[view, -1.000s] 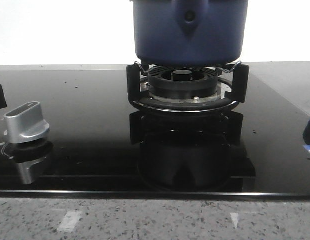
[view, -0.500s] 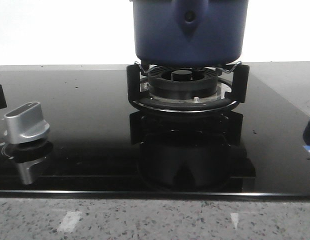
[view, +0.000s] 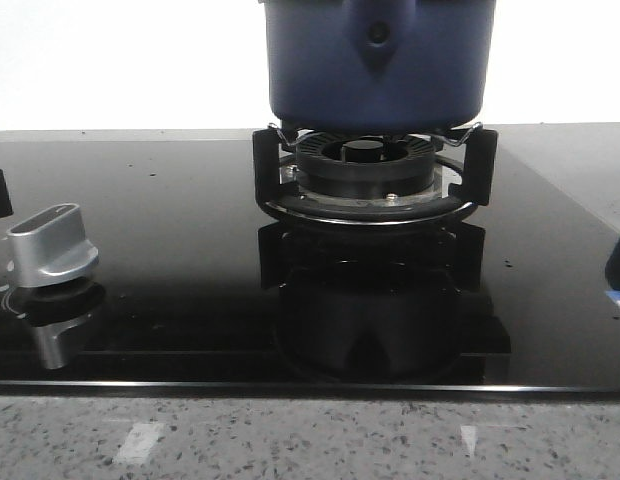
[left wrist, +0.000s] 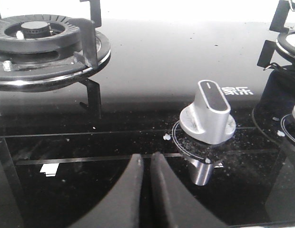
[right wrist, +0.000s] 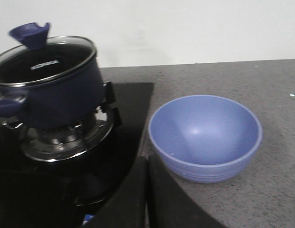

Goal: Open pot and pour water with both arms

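Observation:
The dark navy pot (view: 380,60) stands on the burner grate (view: 375,175) at the back centre, its top cut off by the frame. The right wrist view shows the pot (right wrist: 62,95) with a glass lid (right wrist: 43,61) on it, a blue lid knob (right wrist: 29,34) and a side handle (right wrist: 5,107). My right gripper (right wrist: 146,164) is shut and empty, low by the hob's edge, well apart from the pot. My left gripper (left wrist: 145,159) is shut and empty over the black glass, next to a silver knob (left wrist: 207,118). I cannot make out either gripper in the front view.
A lighter blue bowl (right wrist: 204,135), empty, sits on the grey stone counter beside the hob. The silver stove knob (view: 52,245) stands at the front left. A second, bare burner (left wrist: 43,42) lies beyond the left gripper. Speckled counter (view: 310,440) runs along the front.

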Available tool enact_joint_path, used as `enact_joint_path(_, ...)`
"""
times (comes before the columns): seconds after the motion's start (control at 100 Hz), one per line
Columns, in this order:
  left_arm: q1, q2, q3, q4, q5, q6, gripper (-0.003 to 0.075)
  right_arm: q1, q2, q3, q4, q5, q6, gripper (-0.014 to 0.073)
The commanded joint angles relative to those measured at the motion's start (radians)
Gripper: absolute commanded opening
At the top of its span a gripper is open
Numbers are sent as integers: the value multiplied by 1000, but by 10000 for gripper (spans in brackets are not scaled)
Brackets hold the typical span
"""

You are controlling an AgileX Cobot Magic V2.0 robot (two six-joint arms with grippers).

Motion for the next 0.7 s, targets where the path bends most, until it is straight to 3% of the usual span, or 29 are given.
enact_joint_path(0.0,4,-26,33,-10,-43,-11,-20,26,12,-22,-5,-76,-6,-68)
enact_joint_path(0.48,4,-26,33,-10,-43,-11,-20,24,12,-18,-6,-74,-6,-68)
enact_joint_path(0.55,4,-26,33,-10,-43,-11,-20,13,4,3,-57,-82,-6,-68)
enact_joint_path(0.69,4,-26,33,-10,-43,-11,-20,-57,-17,127,-83,-246,-6,-69)
